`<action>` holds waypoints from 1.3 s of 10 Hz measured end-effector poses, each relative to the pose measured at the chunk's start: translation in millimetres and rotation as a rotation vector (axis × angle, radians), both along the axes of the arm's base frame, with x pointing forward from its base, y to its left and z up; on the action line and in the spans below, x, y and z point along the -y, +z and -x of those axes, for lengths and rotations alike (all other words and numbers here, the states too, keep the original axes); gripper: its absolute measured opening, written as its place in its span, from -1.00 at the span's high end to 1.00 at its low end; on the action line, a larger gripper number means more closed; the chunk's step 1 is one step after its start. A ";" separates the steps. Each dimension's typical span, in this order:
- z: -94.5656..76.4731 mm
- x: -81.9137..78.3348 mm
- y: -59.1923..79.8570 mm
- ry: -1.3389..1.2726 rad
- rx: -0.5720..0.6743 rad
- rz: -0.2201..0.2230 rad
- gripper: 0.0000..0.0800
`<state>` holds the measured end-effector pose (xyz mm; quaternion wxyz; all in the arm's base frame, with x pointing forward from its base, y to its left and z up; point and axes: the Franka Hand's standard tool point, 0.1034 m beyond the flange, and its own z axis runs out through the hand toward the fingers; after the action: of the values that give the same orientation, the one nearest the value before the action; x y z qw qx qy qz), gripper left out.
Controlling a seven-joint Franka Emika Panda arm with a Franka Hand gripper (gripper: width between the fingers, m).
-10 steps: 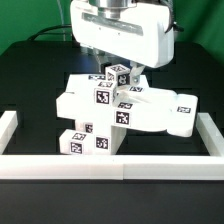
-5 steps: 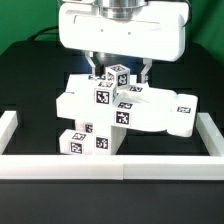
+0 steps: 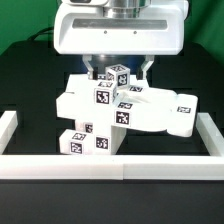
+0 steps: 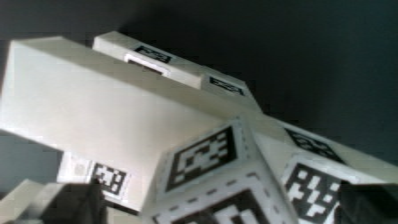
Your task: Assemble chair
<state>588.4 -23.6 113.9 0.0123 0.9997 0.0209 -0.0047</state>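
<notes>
The chair (image 3: 120, 110) is a stack of matte-white tagged parts in the middle of the black table. Flat slabs and blocks lean on each other, and a small tagged block (image 3: 118, 73) sits on top. My gripper (image 3: 119, 68) hangs straight above it, open, with one dark finger (image 3: 93, 68) on each side of the small block and not touching it. In the wrist view a broad white slab (image 4: 107, 100) and tagged block faces (image 4: 214, 155) fill the picture. The gripper (image 4: 217, 210) shows there only as dark fingertips (image 4: 68, 205) at the edge.
A low white border wall (image 3: 112, 166) runs along the front, with side pieces at the exterior view's left (image 3: 8, 125) and right (image 3: 212, 135). A long tagged part (image 3: 175, 110) of the chair sticks out toward the exterior view's right.
The gripper has opened wider, so its fingers now stand off the small top block. The chair parts have not moved.
</notes>
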 end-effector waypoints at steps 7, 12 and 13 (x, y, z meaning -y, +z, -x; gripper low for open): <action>0.9 0.7 -1.6 0.093 -0.003 0.000 0.10; 0.8 5.8 -2.3 -0.195 0.005 -0.014 0.29; 0.7 6.1 -2.2 -0.305 0.008 -0.026 0.29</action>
<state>587.7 -29.7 111.7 -0.0016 0.9914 -0.1310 -0.0025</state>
